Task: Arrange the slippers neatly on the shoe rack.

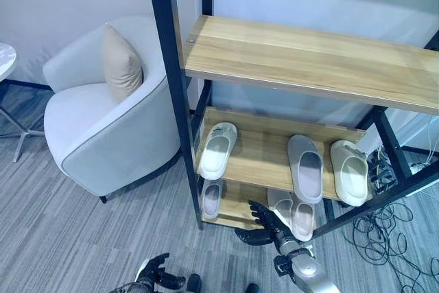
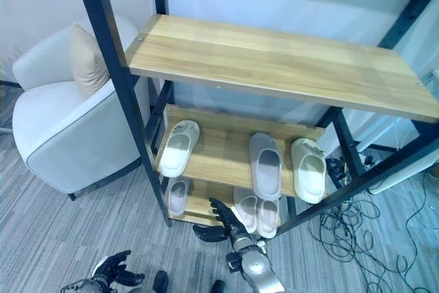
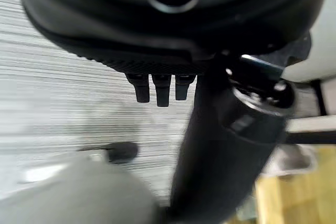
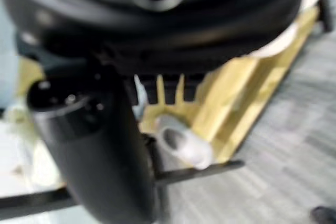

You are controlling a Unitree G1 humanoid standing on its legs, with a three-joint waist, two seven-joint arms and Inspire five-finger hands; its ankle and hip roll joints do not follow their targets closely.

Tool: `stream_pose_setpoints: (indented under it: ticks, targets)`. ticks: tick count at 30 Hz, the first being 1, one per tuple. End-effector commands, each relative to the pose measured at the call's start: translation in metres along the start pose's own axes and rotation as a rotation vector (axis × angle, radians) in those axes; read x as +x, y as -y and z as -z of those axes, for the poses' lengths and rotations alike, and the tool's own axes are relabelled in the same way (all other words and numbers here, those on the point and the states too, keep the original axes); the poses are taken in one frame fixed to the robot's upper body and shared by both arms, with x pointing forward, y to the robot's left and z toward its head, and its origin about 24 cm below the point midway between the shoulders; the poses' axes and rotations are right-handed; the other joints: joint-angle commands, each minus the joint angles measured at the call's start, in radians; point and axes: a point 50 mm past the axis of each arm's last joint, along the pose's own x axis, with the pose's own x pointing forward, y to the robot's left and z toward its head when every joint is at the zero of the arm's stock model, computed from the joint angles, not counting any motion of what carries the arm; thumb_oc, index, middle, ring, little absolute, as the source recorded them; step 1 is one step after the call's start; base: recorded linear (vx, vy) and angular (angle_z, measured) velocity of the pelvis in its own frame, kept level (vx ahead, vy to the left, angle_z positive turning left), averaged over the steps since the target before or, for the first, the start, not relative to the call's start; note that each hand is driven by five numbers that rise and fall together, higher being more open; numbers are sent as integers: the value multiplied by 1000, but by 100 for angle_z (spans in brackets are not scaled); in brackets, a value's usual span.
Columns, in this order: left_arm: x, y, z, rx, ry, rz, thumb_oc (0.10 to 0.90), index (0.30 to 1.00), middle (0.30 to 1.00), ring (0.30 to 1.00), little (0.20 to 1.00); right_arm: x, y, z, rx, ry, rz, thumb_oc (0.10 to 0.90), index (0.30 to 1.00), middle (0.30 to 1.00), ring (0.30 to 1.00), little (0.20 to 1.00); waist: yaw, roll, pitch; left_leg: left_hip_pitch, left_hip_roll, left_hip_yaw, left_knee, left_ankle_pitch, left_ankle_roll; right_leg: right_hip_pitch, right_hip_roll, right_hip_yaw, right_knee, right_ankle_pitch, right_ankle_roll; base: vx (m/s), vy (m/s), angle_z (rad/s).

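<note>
A black-framed shoe rack [image 1: 171, 94] with wooden shelves is seen ahead, its top shelf [image 1: 309, 60] bare. On the middle shelf [image 1: 264, 152], three slippers are laid: a cream slipper [image 1: 217, 149] at the left end, angled slightly, a grey slipper [image 1: 306, 167] right of centre, and a second cream slipper [image 1: 348, 171] just beside it at the right end. On the bottom shelf [image 1: 236, 204], a pale slipper [image 1: 211, 198] is set at the left, and a pale pair [image 1: 293, 212] lies side by side, touching, at the right. The right hand [image 1: 269, 221] is held low at the near edge of the bottom shelf, just left of the pale pair, with fingers spread and extended toward the rack; nothing is held in it. In the right wrist view the fingers [image 4: 152, 88] are seen straight, pointing at the wooden shelf edge with a pale slipper beyond. The left hand [image 1: 154, 270] is seen low over the grey carpet [image 1: 62, 238], well apart from the rack, with fingers loosely bent and nothing grasped; in the left wrist view its fingertips [image 3: 161, 88] are noted over the striped carpet. A white armchair [image 1: 103, 135] with a beige cushion [image 1: 121, 63] stands to the left of the rack, and loose cables [image 1: 384, 228] lie on the floor at the right.
</note>
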Motion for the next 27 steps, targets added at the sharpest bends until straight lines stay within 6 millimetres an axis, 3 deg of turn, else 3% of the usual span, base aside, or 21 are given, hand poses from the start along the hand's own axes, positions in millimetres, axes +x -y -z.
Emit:
stream_pose_setpoints:
  ticks: [1,7,15,27]
  targets:
    - [2,12,-1,48,-17,31,800,900,900,900,900,-1,12,-60,-3,304,-14,800,900,900,900,900,12,46,-25,0,20,-12,2,-89,-19,23,14,35,31,-118,71,0,0,0]
    - [-2,17,16,53,-79,48,800,900,900,900,900,-13,17,-91,-9,450,-25,800,900,900,900,900,3,49,-31,3,25,-5,2,-91,-24,30,17,37,14,-113,71,11,0,-9]
    - [-3,22,19,58,-81,63,800,900,900,900,900,-24,25,-114,-37,567,21,800,900,900,900,900,-5,54,-33,3,30,-3,2,-89,-26,29,20,40,7,-110,73,1,-1,-1]
    - [-7,29,27,81,-93,80,800,900,900,900,900,-33,57,-161,-301,766,281,800,900,900,900,900,9,59,-41,3,30,-14,2,-93,-24,36,23,36,5,-116,74,3,1,0]
